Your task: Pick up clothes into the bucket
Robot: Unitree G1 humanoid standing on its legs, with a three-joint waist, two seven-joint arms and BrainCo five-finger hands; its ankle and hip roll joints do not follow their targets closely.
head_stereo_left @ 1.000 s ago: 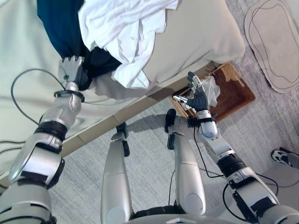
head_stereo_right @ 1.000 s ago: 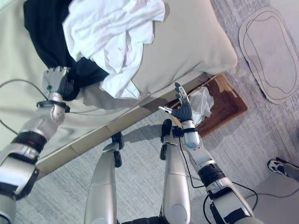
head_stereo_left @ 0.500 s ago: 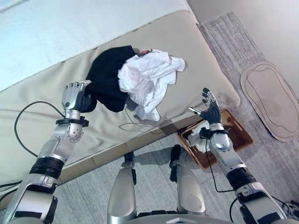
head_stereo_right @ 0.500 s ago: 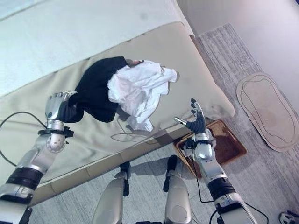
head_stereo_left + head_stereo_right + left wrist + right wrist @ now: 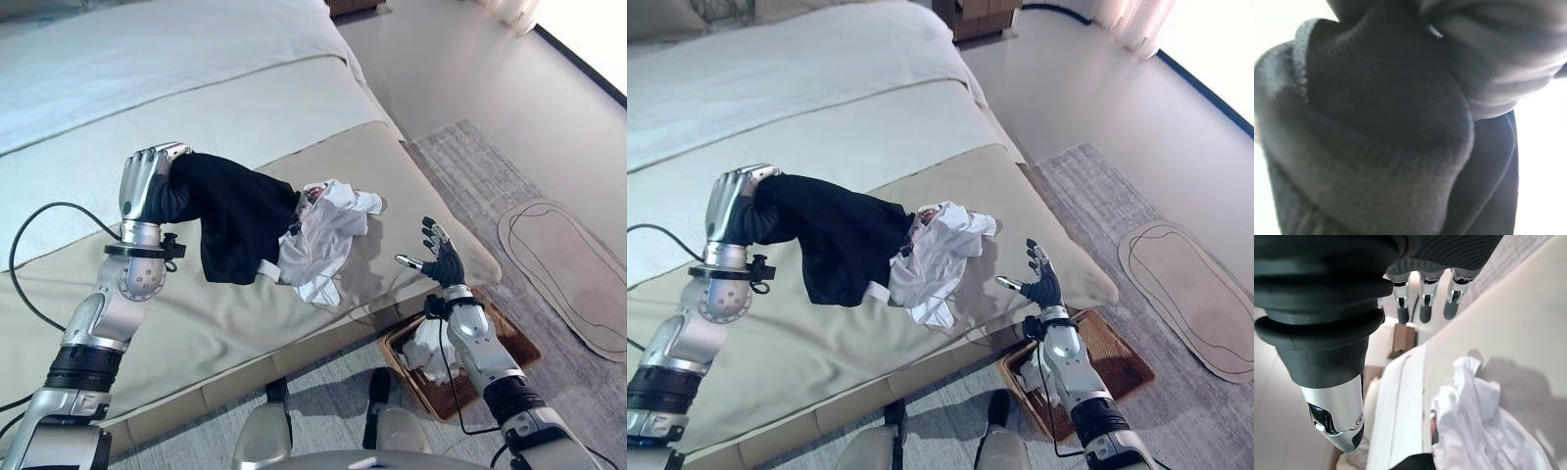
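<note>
The left hand [image 5: 147, 181] is raised above the bed [image 5: 147, 88], its fingers curled tight round one end of a black garment [image 5: 235, 220] — thick ribbed knit in the left wrist view — which hangs from the fist in a draped fold. Its far end meets a crumpled white shirt [image 5: 328, 235] lying on the beige bed cover [image 5: 411, 186]. The right hand [image 5: 439, 259] hovers near the bed's corner, fingers spread and holding nothing, above a brown wicker basket [image 5: 490, 338] on the floor — white cloth [image 5: 428, 345] already inside.
</note>
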